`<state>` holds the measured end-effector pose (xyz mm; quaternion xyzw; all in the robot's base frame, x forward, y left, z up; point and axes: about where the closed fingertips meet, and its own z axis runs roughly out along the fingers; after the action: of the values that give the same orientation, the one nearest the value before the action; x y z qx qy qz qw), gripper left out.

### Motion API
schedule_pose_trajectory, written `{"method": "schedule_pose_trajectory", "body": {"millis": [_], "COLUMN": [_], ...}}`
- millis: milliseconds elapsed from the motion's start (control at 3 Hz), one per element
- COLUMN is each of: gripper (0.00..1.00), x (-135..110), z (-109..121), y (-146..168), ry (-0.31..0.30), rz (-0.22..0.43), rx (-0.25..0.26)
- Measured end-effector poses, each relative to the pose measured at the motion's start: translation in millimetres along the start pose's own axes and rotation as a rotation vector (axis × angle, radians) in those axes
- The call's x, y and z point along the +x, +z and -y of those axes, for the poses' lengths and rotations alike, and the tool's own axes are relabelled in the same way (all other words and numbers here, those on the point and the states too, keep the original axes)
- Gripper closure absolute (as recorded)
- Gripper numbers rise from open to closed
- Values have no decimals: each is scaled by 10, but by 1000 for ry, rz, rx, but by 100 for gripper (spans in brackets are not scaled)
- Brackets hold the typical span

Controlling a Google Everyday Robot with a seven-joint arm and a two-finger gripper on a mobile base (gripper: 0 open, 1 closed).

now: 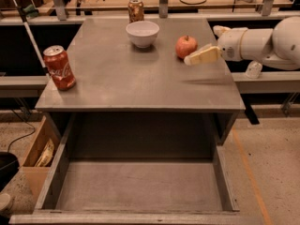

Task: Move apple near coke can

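A red-orange apple (186, 46) sits on the grey table top (136, 74) toward the back right. The red coke can (59, 67) stands upright near the table's front left corner. My gripper (202, 56) reaches in from the right on a white arm (262, 43), hovering just right of and slightly in front of the apple, above the table. It holds nothing that I can see.
A white bowl (142, 33) sits at the back centre, left of the apple. A darker brownish can (136, 10) stands behind the bowl at the table's back edge. An open drawer (140, 186) extends below the table front. A cardboard box (40, 156) sits at the lower left.
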<state>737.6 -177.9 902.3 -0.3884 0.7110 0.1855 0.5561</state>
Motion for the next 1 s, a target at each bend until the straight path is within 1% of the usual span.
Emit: {"method": "schedule_pose_trajectory", "body": {"millis": [333,667,1000], "gripper": [0,0,17], "x": [96,134,132], "z": [118,182,171], "y": [483,709,735], "ry": [51,92,92], "rz": [26,48,49], "rx": [-27,-41,-45]}}
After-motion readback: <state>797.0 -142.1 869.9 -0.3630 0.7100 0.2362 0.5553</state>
